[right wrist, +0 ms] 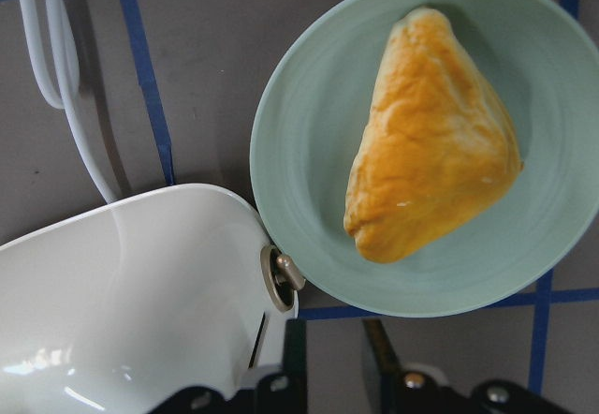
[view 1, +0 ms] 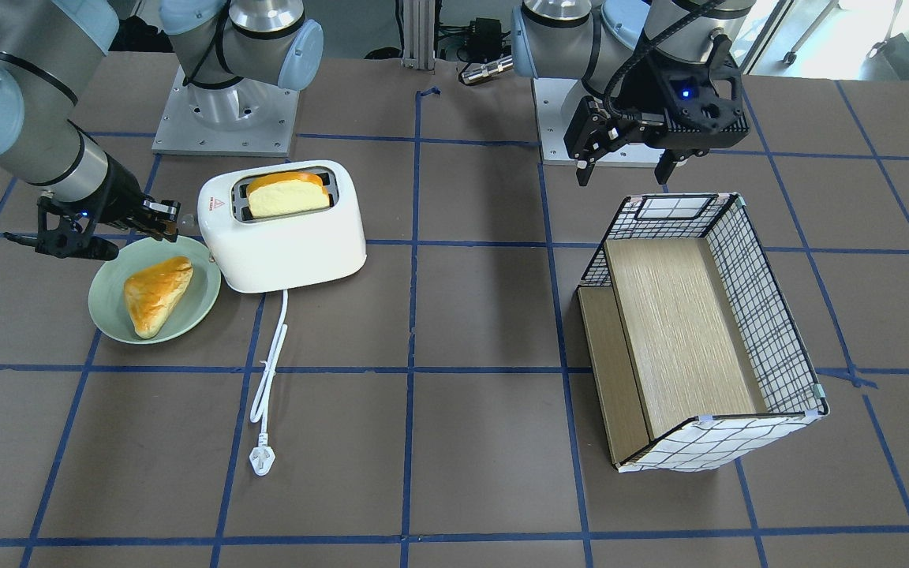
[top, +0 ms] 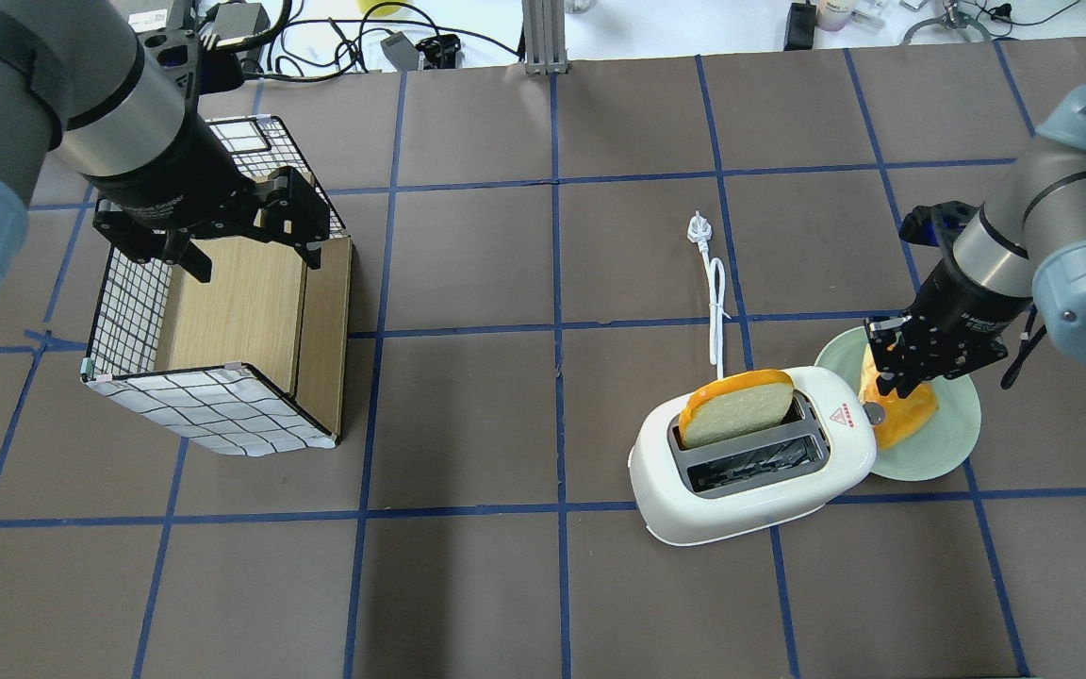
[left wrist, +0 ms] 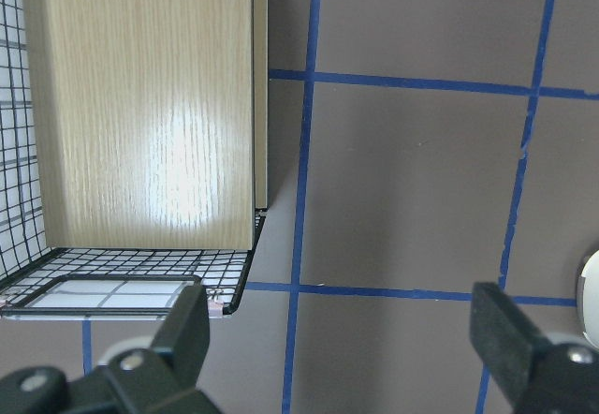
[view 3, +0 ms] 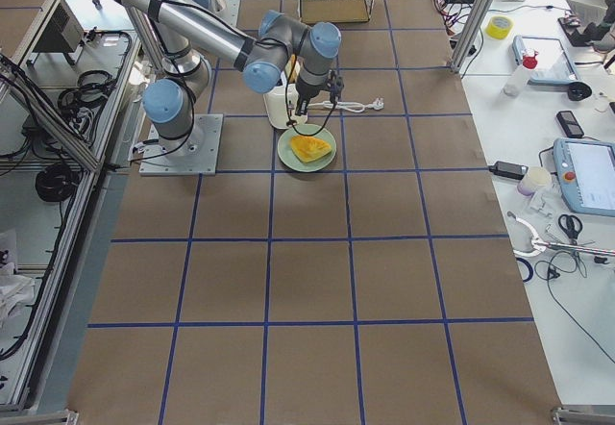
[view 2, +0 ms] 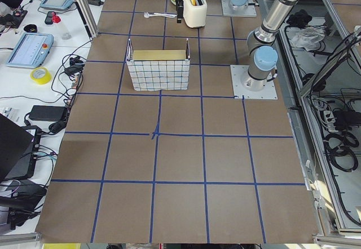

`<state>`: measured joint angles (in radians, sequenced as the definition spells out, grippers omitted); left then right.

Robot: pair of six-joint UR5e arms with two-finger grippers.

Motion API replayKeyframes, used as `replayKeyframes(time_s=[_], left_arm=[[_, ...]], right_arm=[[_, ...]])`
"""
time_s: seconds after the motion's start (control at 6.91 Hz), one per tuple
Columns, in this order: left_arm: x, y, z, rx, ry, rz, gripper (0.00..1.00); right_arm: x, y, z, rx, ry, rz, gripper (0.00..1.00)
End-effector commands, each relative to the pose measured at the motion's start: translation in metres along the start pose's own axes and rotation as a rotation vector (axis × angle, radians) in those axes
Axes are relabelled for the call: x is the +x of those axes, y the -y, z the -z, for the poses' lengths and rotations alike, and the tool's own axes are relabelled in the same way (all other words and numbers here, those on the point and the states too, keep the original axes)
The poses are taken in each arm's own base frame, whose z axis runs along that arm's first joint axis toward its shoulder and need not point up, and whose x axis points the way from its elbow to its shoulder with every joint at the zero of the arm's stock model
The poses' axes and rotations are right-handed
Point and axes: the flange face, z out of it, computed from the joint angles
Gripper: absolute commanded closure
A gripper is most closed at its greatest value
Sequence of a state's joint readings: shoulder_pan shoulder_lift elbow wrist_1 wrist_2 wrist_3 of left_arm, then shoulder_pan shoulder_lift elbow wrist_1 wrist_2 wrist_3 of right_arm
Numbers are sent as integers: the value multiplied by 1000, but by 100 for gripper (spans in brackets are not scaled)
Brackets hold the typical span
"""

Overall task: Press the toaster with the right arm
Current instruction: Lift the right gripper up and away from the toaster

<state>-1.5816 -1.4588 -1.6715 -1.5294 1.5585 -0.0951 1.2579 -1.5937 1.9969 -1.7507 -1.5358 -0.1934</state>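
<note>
The glossy white toaster (view 1: 281, 244) stands on the table with a bread slice (view 1: 285, 197) upright in one slot; it also shows in the overhead view (top: 750, 471). Its lever knob (right wrist: 281, 280) sticks out of the end that faces the green plate. My right gripper (view 1: 164, 219) hovers at that end, over the plate's edge, with its tips just above the knob (top: 873, 412). Its fingers (right wrist: 295, 377) are close together and hold nothing. My left gripper (top: 251, 259) is open and empty above the basket.
A green plate (view 1: 107, 319) with a golden pastry (view 1: 156, 293) touches the toaster's end. The white cord and plug (view 1: 263, 457) trail away from the toaster. A mesh basket (view 1: 762, 315) with a wooden panel inside lies on its side under the left arm.
</note>
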Motion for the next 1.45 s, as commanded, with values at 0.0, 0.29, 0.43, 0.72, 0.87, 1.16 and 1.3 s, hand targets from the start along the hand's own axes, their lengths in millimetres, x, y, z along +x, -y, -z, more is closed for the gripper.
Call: replayKeyframes(time_s=[0.0, 0.29, 0.43, 0.72, 0.87, 1.16, 1.3], left_arm=[[0, 0, 0, 0, 0, 0, 0], [0, 0, 1, 1, -2, 0, 0], [0, 0, 1, 1, 0, 0, 0], [0, 0, 0, 0, 0, 0, 0], [0, 0, 0, 0, 0, 0, 0], [0, 0, 0, 0, 0, 0, 0], [0, 0, 0, 0, 0, 0, 0]], right_arm=[[0, -2, 57, 30, -27, -1, 0], [-3, -15, 105, 91, -68, -1, 0], [-5, -24, 122, 128, -78, -3, 0], [-13, -30, 150, 193, -81, -65, 0], [-21, -31, 150, 195, -81, -56, 0], [-71, -38, 144, 208, -81, -77, 0], [-99, -44, 140, 210, -81, -77, 0]])
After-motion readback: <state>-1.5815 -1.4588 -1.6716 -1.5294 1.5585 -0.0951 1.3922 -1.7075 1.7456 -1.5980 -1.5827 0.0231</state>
